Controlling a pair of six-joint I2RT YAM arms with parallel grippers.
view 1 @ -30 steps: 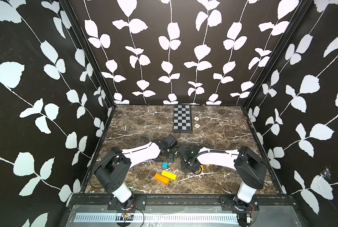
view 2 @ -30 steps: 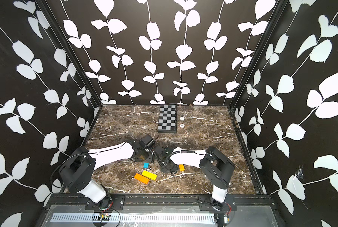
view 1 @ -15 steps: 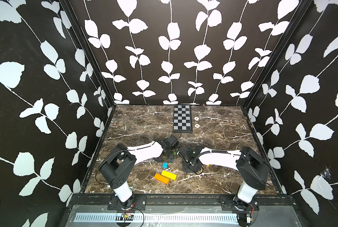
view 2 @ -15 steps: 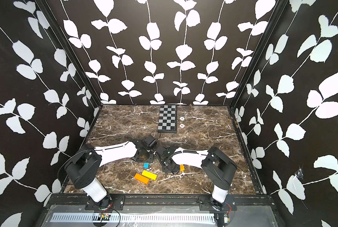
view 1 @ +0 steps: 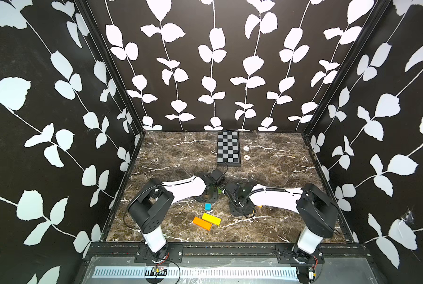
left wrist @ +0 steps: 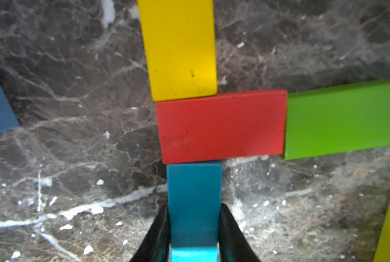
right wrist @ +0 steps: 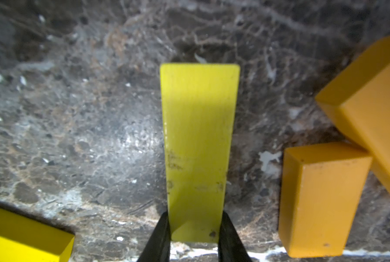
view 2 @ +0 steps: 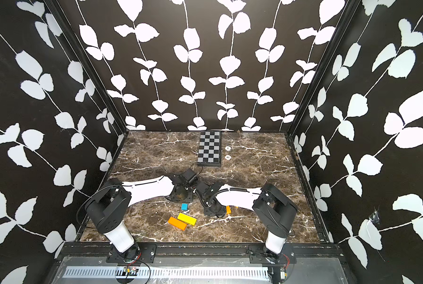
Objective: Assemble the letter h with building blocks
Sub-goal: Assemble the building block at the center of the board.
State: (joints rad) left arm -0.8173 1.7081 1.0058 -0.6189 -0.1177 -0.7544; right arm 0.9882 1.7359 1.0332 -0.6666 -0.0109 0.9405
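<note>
On the table [left wrist: 76, 113], the left tool [left wrist: 194, 209] clamps the blue block [left wrist: 194, 188] by its long sides, end touching the red block [left wrist: 221, 126]; the right tool [right wrist: 195, 217] clamps a yellow-green block [right wrist: 198, 136]. Light, stiff, glossy: probably slippery.

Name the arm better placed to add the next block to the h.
Left: the left gripper is shut on the blue block, already butted against the red block; the right gripper holds a yellow block elsewhere.

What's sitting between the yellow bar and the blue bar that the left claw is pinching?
A red block, lying crosswise and touching both the yellow bar and the blue bar. The left wrist view shows it.
</note>
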